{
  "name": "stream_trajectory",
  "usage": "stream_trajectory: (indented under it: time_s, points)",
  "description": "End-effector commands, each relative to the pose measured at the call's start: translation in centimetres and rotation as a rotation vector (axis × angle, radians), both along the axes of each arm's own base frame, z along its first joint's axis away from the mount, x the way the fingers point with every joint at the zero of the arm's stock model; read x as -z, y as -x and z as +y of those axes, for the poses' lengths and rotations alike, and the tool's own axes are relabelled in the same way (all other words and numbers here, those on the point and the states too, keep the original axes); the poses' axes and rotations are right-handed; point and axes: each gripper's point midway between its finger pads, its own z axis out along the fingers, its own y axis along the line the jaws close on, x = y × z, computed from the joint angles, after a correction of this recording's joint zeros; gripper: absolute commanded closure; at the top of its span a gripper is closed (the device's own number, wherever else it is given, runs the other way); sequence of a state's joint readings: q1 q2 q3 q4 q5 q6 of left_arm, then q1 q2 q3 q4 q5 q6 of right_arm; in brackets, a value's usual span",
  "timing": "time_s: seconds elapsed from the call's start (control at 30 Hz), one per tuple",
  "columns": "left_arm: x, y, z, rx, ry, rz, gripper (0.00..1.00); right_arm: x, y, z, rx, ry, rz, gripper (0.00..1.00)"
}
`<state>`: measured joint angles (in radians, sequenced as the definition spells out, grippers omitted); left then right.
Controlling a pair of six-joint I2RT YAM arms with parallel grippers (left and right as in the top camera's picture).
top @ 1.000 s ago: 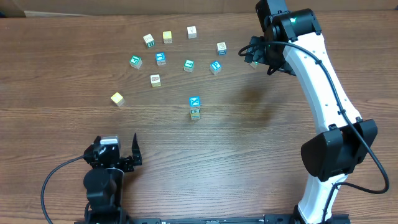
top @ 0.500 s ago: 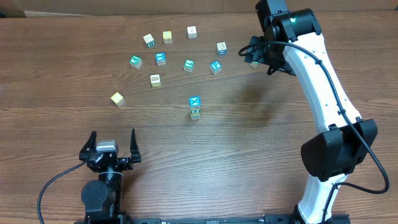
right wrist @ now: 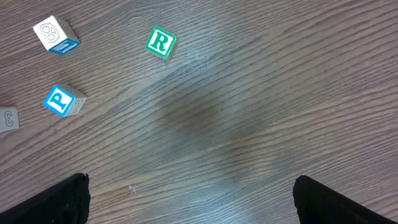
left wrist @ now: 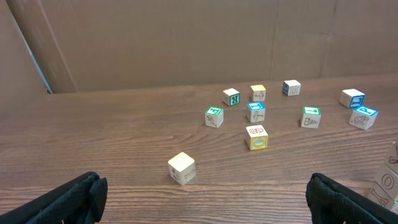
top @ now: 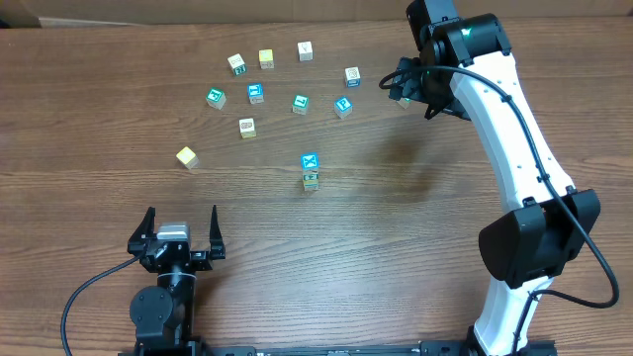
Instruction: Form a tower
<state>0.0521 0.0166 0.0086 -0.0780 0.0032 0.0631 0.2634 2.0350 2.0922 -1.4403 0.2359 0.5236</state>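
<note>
your tower point(top: 310, 170) stood near the middle of the wooden surface point(top: 415, 227). it was a blue-faced cube with a white x mark on top of a cream cube, upright and touched by neither hand.

from the tower, your left hand point(top: 181, 218) sat at about 8 o'clock, well apart from it. its two fingers were spread wide with nothing between them. in the left wrist view a pale cube showed on the wood beyond the dark fingertips point(left wrist: 62, 199).

your right hand point(top: 409, 85) hung at about 2 o'clock from the tower, toward the far edge of the surface. its fingers were also wide apart and empty. in the right wrist view a green r cube point(right wrist: 161, 42) lay at 11 o'clock and a blue p cube point(right wrist: 62, 101) at 9 o'clock, both clear of the fingers.

the loose cubes point(top: 256, 93) were scattered in an arc from about 10 to 1 o'clock of the tower, each apart from its neighbours. a pale yellow cube point(top: 186, 156) lay alone at 9 o'clock of the tower, between the arc and your left hand.
</note>
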Motion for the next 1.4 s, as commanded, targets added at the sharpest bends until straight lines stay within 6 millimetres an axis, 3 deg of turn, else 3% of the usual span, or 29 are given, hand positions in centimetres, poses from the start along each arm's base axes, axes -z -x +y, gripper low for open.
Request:
stream_trajectory:
  time_s: [0.0, 0.87, 1.07, 1.13, 1.17, 1.27, 1.37]
  points:
    - [-0.1, 0.0, 0.0, 0.002, -0.028, -0.007, 0.0, -0.4, -0.1, -0.3, 0.006, 0.007, -0.014, 0.0]
    - [-0.1, 0.0, 0.0, 0.002, -0.028, -0.007, 0.0, -0.4, -0.1, -0.3, 0.006, 0.006, -0.014, 0.0]
    - [-0.1, 0.0, 0.0, 0.002, -0.028, -0.007, 0.0, -0.3, -0.3, 1.5, -0.034, -0.088, -0.013, 0.0]
    - [-0.1, 0.0, 0.0, 0.002, -0.028, -0.007, 0.0, -1.7, -0.6, 1.7, -0.056, -0.1, -0.042, 0.2]
    - [-0.1, 0.0, 0.0, 0.002, -0.028, -0.007, 0.01, -2.7, -0.5, 1.9, -0.061, -0.111, -0.052, 0.25]
    - [-0.1, 0.0, -0.1, 0.003, -0.028, -0.007, 0.01, -7.1, 0.2, 3.0, -0.091, -0.133, -0.117, 0.3]
    - [-0.1, 0.0, 0.0, 0.002, -0.028, -0.007, 0.01, -11.4, 1.2, 5.5, -0.203, -0.185, -0.199, 0.32]
